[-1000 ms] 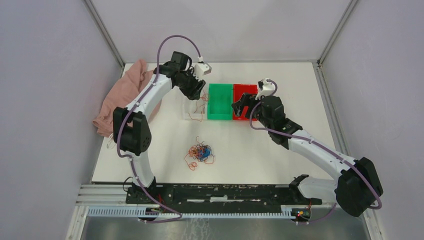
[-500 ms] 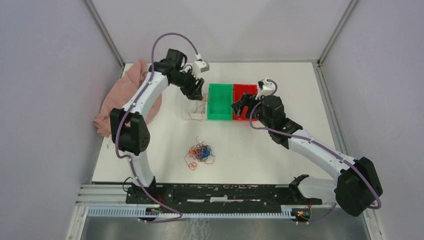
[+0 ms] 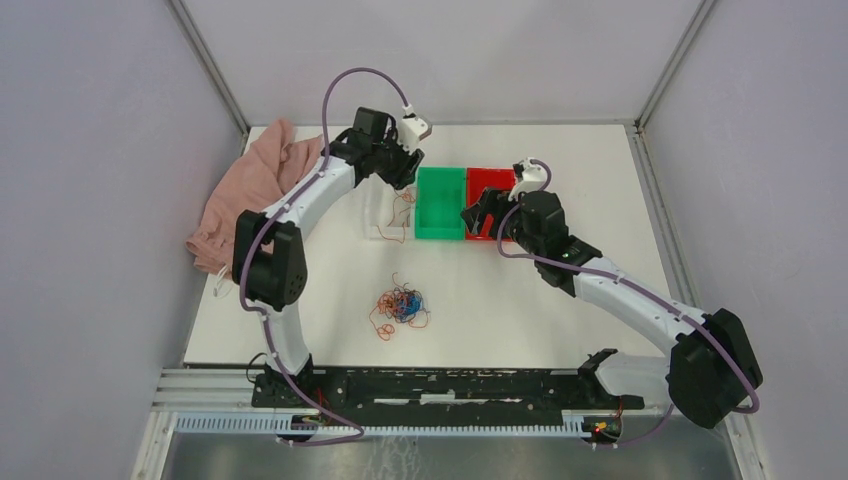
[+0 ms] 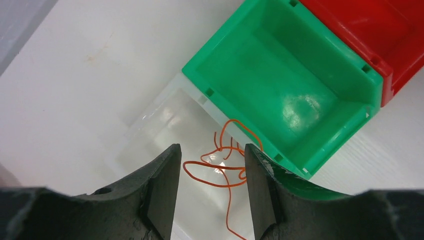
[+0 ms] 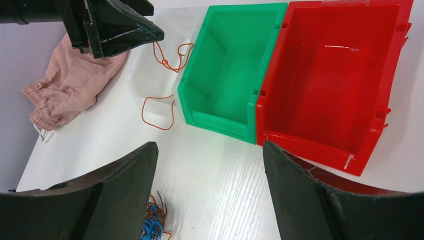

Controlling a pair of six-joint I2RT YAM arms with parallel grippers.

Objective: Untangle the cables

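Left arm stretched to far side of surface (image 3: 520, 300), left claw (image 4: 212, 156) part-open above clear tray (image 4: 165, 115), orange cable (image 4: 215, 169) looped between its fingers, grip uncertain, right claw (image 5: 210, 150) wide near red bin (image 5: 330, 75), tangled cables (image 3: 402, 305) mid-surface.

Left claw (image 4: 211, 151), fingers parted, hangs over a clear tray (image 4: 160, 125) on the white table (image 4: 75, 75). An orange-red cable (image 4: 220, 170) loops between them, beside the green bin (image 4: 285, 85) and red bin (image 4: 380, 30).
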